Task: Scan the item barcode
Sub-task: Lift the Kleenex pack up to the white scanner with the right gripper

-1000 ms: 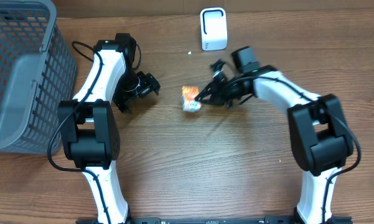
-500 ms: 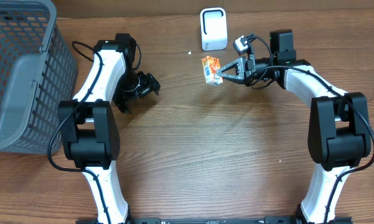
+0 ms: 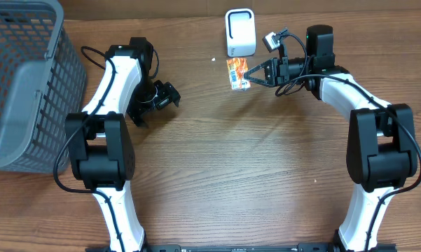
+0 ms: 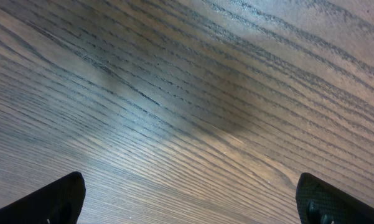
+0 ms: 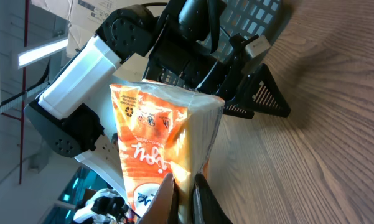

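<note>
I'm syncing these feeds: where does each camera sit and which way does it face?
Overhead: fixed above the table, looking straight down; left arm, right arm, basket, scanner, orange packet.
Left wrist: on the left arm, facing bare wood; only its open jaws' tips show.
Right wrist: on the right arm, looking along its jaws, shut on the packet, toward the left arm.
Shared: overhead and right wrist both show packet, left arm.

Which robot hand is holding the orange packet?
The right gripper: it is shut on the orange packet near the white scanner. The left gripper is open and holds nothing.
</note>
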Action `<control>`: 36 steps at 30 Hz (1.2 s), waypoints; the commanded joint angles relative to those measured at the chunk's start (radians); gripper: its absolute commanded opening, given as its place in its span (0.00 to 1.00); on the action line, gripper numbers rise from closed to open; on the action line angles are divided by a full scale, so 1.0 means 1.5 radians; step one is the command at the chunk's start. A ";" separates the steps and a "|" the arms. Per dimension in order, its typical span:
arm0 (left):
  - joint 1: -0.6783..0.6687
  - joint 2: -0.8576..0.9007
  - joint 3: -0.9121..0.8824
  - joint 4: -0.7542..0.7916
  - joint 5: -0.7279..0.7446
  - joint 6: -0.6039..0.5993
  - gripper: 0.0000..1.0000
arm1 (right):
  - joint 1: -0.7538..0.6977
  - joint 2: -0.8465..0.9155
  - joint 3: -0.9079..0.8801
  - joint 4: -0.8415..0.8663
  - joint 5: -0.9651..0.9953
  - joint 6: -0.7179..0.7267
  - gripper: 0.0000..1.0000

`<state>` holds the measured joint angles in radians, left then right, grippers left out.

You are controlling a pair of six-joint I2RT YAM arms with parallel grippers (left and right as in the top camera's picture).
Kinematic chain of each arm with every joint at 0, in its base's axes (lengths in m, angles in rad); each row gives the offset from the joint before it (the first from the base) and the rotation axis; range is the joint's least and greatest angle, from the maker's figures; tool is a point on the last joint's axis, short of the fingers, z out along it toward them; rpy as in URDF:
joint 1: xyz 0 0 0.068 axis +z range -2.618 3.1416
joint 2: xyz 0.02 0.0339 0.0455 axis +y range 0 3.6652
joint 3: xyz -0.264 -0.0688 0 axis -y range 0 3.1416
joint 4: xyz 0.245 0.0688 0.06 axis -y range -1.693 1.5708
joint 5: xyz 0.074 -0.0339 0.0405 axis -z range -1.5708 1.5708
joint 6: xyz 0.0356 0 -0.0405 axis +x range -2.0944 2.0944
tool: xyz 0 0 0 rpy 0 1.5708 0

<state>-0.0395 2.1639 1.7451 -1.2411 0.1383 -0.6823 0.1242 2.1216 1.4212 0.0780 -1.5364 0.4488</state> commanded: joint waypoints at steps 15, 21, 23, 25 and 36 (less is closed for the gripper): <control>-0.008 0.005 -0.007 -0.001 0.006 -0.014 1.00 | -0.001 -0.021 0.014 0.034 0.072 0.117 0.04; -0.008 0.005 -0.007 -0.001 0.006 -0.014 1.00 | -0.001 -0.022 0.023 0.059 0.159 0.138 0.04; -0.008 0.005 -0.007 -0.001 0.006 -0.014 1.00 | -0.002 -0.022 0.023 0.058 0.195 0.138 0.04; -0.008 0.005 -0.007 -0.001 0.006 -0.014 1.00 | -0.002 -0.022 0.023 0.039 0.242 0.137 0.04; -0.008 0.005 -0.007 -0.001 0.006 -0.014 1.00 | 0.003 -0.023 0.137 -0.363 0.687 -0.049 0.04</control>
<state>-0.0395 2.1639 1.7451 -1.2411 0.1387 -0.6823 0.1249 2.1216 1.5318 -0.3874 -0.8120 0.5053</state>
